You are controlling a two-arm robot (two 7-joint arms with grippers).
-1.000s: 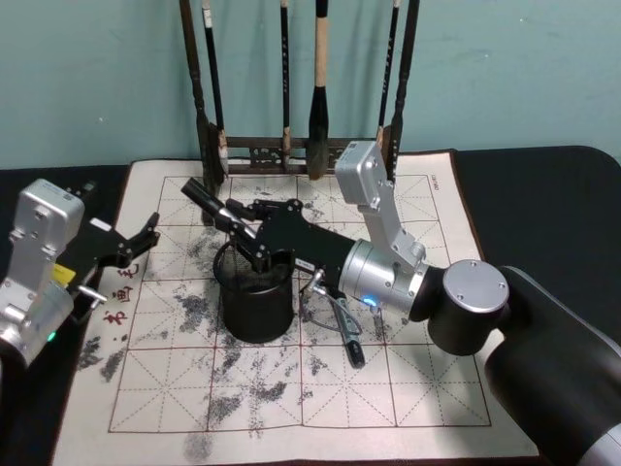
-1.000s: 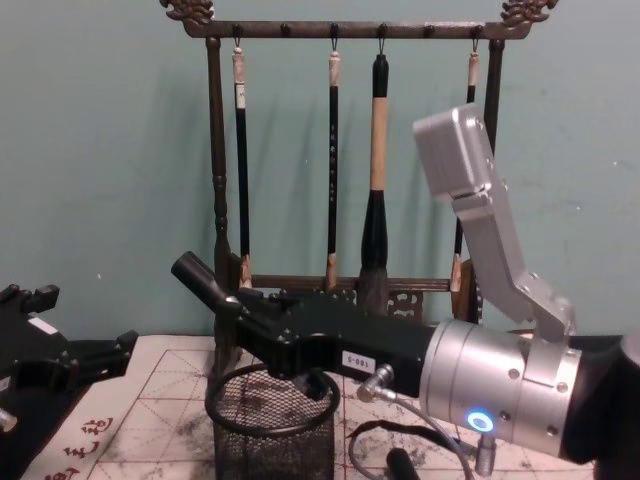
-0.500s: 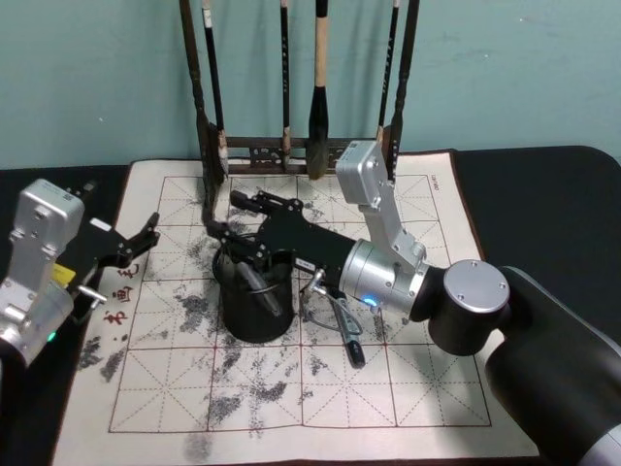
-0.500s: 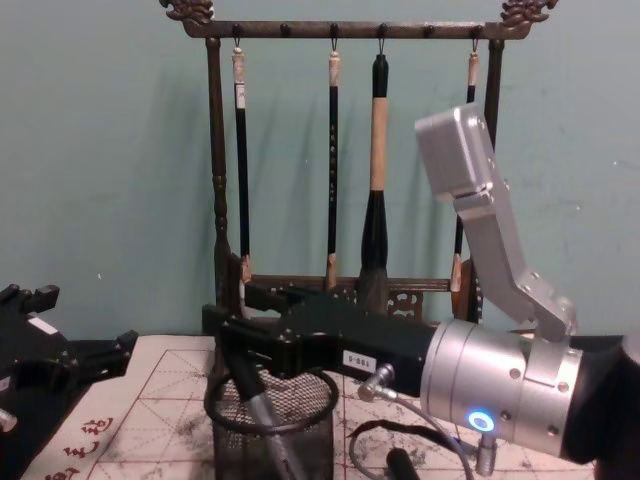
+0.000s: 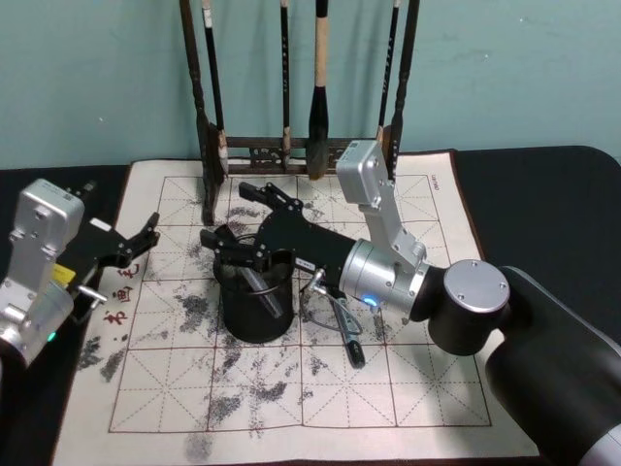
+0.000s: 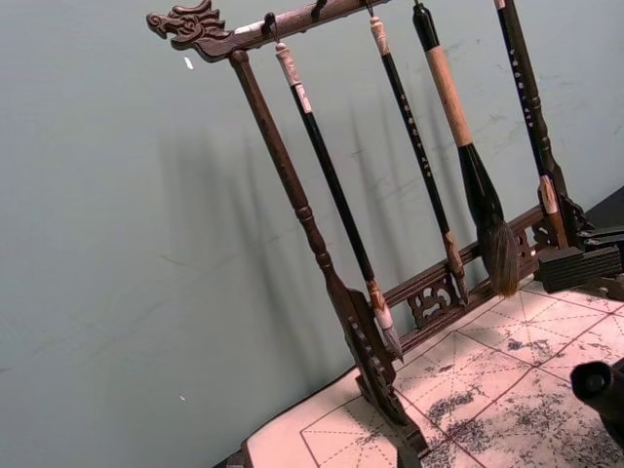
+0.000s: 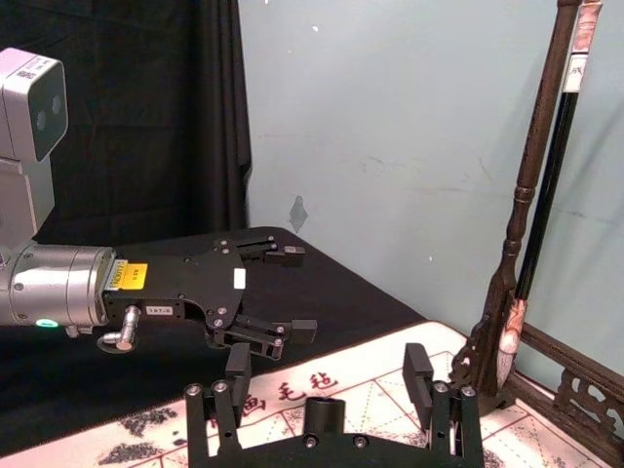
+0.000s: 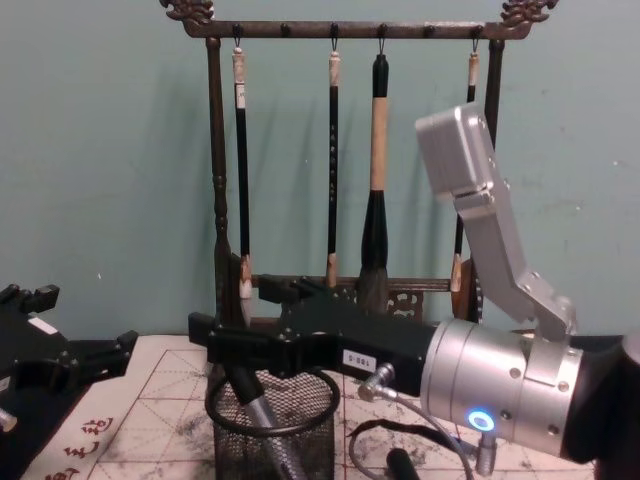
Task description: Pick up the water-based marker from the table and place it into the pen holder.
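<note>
The pen holder (image 5: pixel 254 309), a black mesh cup, stands on the ink-stained mat; in the chest view the pen holder (image 8: pixel 300 440) is low in the middle. The water-based marker (image 5: pixel 262 287), dark with a grey barrel, leans inside it, and the marker (image 8: pixel 262 420) shows through the mesh from the side. My right gripper (image 5: pixel 243 218) hovers just over the cup's rim, open, nothing between its fingers (image 7: pixel 419 375). My left gripper (image 5: pixel 136 243) rests open at the mat's left edge, apart from the cup.
A tall dark wooden brush rack (image 5: pixel 301 150) with hanging brushes stands at the back of the mat (image 5: pixel 427 388). A grey cable (image 5: pixel 342 325) dangles from my right arm just right of the cup. Black cloth covers the table around the mat.
A second ago my right gripper held the marker tilted above the cup. It has since let go; the marker dropped into the pen holder and the fingers spread apart. The left arm stayed put.
</note>
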